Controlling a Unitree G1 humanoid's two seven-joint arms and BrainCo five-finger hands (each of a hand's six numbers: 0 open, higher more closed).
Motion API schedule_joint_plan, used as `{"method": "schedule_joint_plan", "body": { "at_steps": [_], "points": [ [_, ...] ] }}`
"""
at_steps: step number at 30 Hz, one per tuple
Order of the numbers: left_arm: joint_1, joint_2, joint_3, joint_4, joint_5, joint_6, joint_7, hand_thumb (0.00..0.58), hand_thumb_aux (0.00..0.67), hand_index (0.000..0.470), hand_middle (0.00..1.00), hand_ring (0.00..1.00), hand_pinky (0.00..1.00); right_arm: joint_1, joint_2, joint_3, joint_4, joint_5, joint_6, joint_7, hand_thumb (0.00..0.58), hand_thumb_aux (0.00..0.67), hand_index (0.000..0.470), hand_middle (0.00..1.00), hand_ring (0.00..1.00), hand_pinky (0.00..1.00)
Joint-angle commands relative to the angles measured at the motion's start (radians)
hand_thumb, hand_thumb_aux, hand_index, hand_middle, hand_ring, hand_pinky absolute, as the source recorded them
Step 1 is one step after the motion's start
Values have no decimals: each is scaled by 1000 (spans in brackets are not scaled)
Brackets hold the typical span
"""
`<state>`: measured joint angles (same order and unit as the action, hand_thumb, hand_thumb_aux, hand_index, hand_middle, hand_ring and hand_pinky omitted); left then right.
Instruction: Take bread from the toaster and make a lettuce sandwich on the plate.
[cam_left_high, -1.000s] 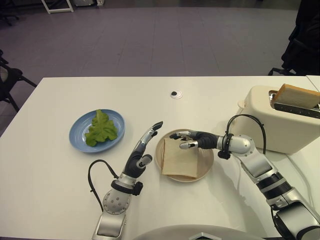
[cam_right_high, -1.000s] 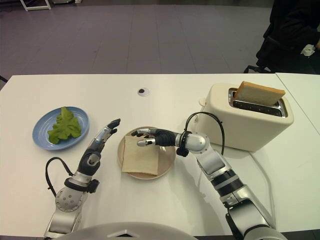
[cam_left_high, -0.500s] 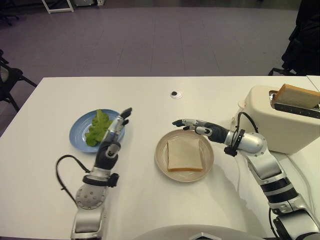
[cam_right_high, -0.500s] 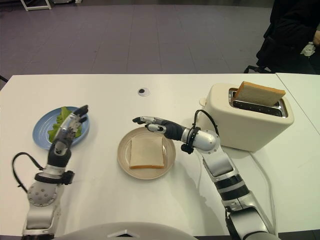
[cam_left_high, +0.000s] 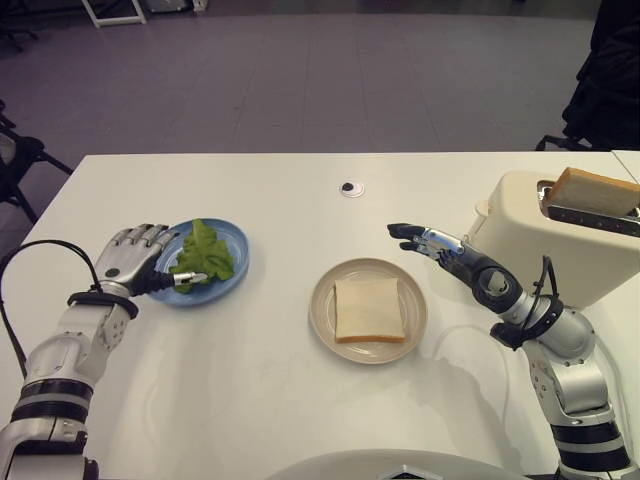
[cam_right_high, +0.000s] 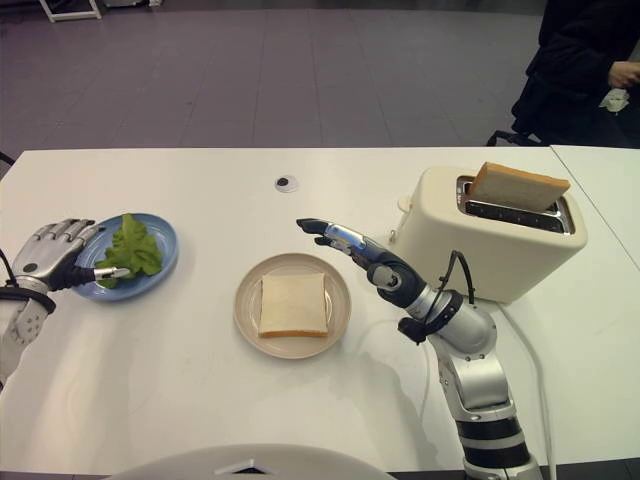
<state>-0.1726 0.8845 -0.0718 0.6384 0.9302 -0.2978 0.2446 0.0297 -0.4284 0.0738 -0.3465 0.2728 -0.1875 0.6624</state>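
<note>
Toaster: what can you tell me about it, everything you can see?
The toaster is a cream, rounded box, plastic by its look, with a dark slot opening on top. It stands upright on the white table at the robot's right. One tan-crusted bread slice sticks up out of the slot, tilted. The right robot hand, open and empty, is held out beside its left end; nothing grips the toaster.
</note>
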Motion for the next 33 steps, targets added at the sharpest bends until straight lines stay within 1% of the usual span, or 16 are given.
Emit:
{"method": "schedule_joint_plan", "body": {
  "at_steps": [1, 2, 3, 4, 5, 6, 7, 10, 12, 13, 14, 23, 27, 29, 31, 33],
  "points": [
    [-58, -9, -67, 119, -9, -37, 60, 209, 134, 94, 0, 0, 0, -2, 3, 0, 20, -2, -11, 9, 0, 0, 0, 0, 0, 0],
    [-68, -13, -81, 140, -12, -42, 74, 244, 160, 112, 0, 0, 0, -3, 3, 0, 22, -1, -13, 10, 0, 0, 0, 0, 0, 0],
    [-79, -17, -96, 161, -15, -50, 86, 316, 218, 153, 0, 0, 0, -3, 3, 1, 25, -2, -16, 10, 0, 0, 0, 0, 0, 0],
    [-86, -19, -108, 173, -20, -56, 94, 456, 360, 253, 0, 0, 0, -3, 3, 1, 27, -2, -18, 11, 0, 0, 0, 0, 0, 0],
    [-91, -19, -117, 181, -24, -61, 100, 464, 370, 260, 0, 0, 0, -3, 3, 2, 29, -3, -19, 11, 0, 0, 0, 0, 0, 0],
    [-96, -19, -127, 189, -28, -65, 106, 517, 449, 315, 0, 0, 0, -3, 3, 2, 30, -3, -20, 10, 0, 0, 0, 0, 0, 0],
    [-96, -17, -133, 191, -32, -67, 112, 527, 468, 328, 0, 0, 0, -4, 3, 1, 31, -2, -20, 11, 0, 0, 0, 0, 0, 0],
    [-86, -2, -145, 171, -50, -74, 133, 570, 583, 409, 0, 0, 0, -3, 3, 2, 38, -3, -26, 12, 0, 0, 0, 0, 0, 0],
    [-73, 11, -144, 144, -63, -77, 144, 566, 565, 396, 0, 0, 0, -3, 5, 4, 43, -6, -31, 11, 0, 0, 0, 0, 0, 0],
    [-67, 17, -142, 131, -69, -79, 147, 574, 604, 424, 0, 0, 0, -2, 5, 5, 43, -9, -32, 10, 0, 0, 0, 0, 0, 0],
    [-59, 24, -137, 114, -77, -82, 149, 580, 670, 470, 0, 0, 0, -2, 6, 6, 43, -11, -33, 8, 0, 0, 0, 0, 0, 0],
    [79, 85, -16, -147, -190, -71, 134, 580, 670, 470, 0, 0, 0, -10, 15, 11, 68, -23, -47, 5, 0, 0, 0, 0, 0, 0],
    [101, 99, 42, -169, -249, -82, 121, 580, 670, 470, 0, 0, 0, -15, 22, 10, 84, -28, -55, 2, 0, 0, 0, 0, 0, 0],
    [133, 102, 85, -213, -285, -93, 121, 580, 670, 470, 0, 0, 0, -20, 25, 10, 95, -27, -59, 3, 0, 0, 0, 0, 0, 0],
    [160, 93, 125, -297, -320, -101, 99, 580, 670, 470, 0, 0, 0, -20, 27, 7, 104, -27, -63, 2, 0, 0, 0, 0, 0, 0],
    [187, 72, 168, -439, -360, -91, 60, 580, 670, 470, 0, 0, 0, -20, 28, -1, 112, -22, -66, -1, 0, 0, 0, 0, 0, 0]
  ]
}}
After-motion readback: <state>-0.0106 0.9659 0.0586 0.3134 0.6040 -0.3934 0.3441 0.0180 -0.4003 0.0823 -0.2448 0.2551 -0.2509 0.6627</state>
